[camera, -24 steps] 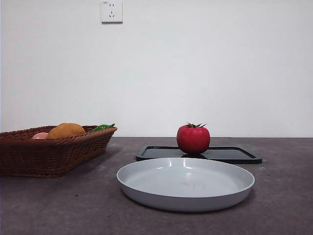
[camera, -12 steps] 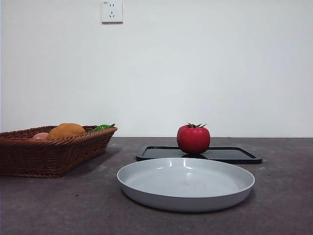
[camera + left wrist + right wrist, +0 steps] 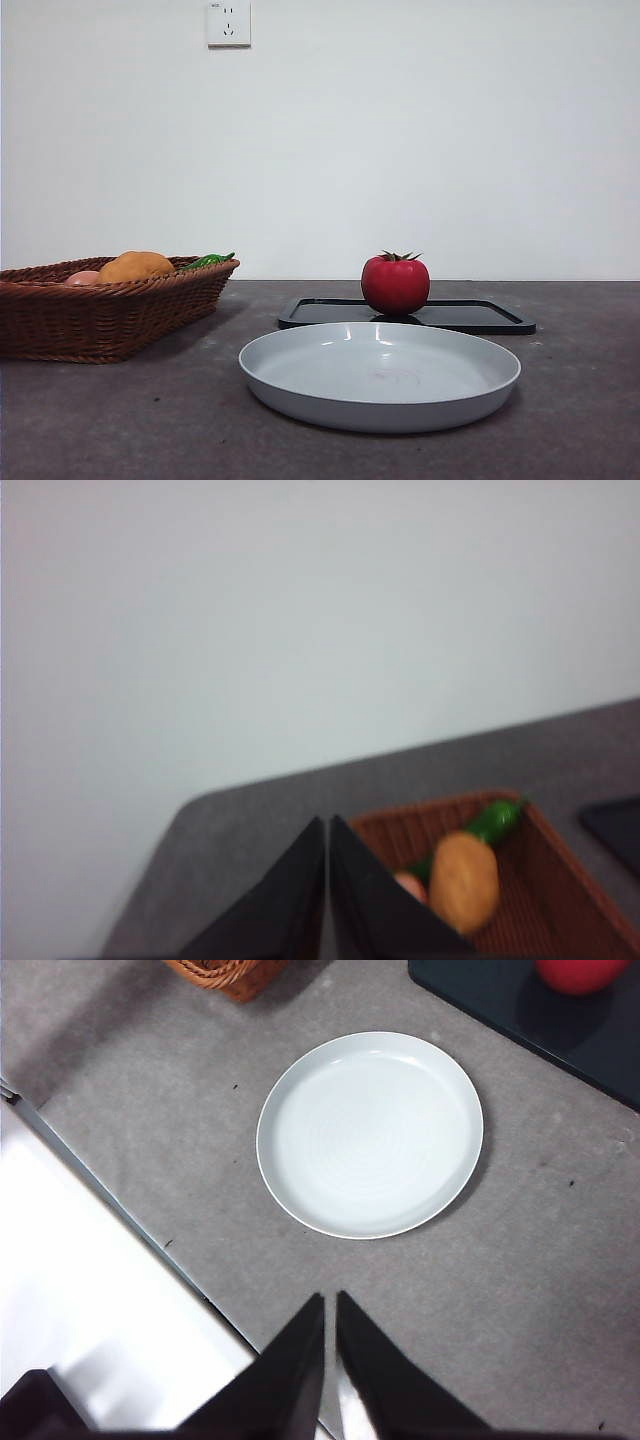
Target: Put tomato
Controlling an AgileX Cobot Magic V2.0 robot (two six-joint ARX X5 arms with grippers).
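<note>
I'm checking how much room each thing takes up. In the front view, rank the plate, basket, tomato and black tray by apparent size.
1. plate
2. basket, cut off at the edge, so unsure against the plate
3. black tray, farther back
4. tomato

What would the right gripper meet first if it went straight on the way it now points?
Probably the round pale grey plate; the right gripper points that way with jaws shut. Depth is unclear.
</note>
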